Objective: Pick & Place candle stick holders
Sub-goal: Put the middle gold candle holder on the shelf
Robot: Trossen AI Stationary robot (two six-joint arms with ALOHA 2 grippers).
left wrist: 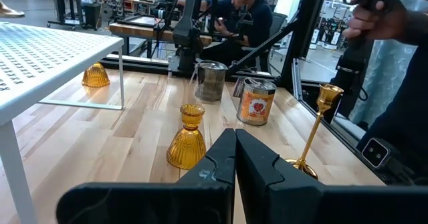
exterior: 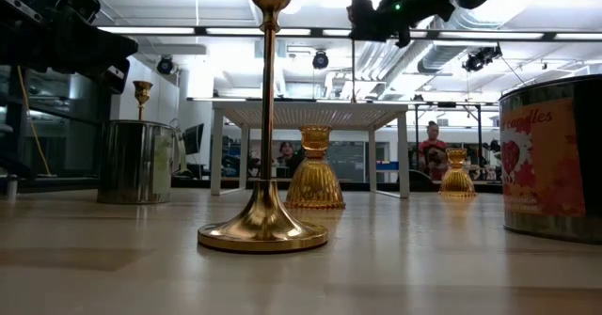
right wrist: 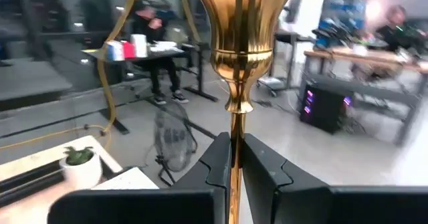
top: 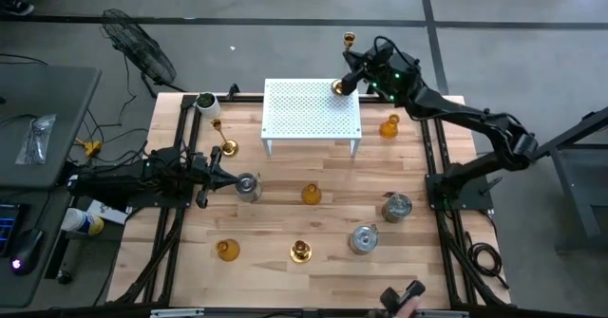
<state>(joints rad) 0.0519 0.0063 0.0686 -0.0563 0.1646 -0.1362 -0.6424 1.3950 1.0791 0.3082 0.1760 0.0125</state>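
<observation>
My right gripper (top: 350,79) is shut on a slim gold candle stick holder (right wrist: 244,43) over the far right corner of the white perforated rack (top: 313,109). My left gripper (top: 217,174) waits shut at the table's left, beside a silver cup (top: 247,187). On the wood stand two more gold sticks (top: 228,148) (top: 300,252), two more silver cups (top: 396,206) (top: 364,239) and three amber glass holders (top: 312,195) (top: 227,251) (top: 389,126), each on its base. My right gripper pinches the gold stick's thin stem (right wrist: 235,127) between its two fingers, a little below the cup. The fingers lie level, coming from the table's right, across the stem. The stick stands upright, its base (top: 338,87) over the rack's corner; whether it touches the rack I cannot tell.
A white cup with a plant (top: 206,102) stands at the far left corner. A person's hand (top: 404,301) reaches in at the near edge. Black frame rails run along both table sides. An amber glass holder stands between the rack and the near row of holders.
</observation>
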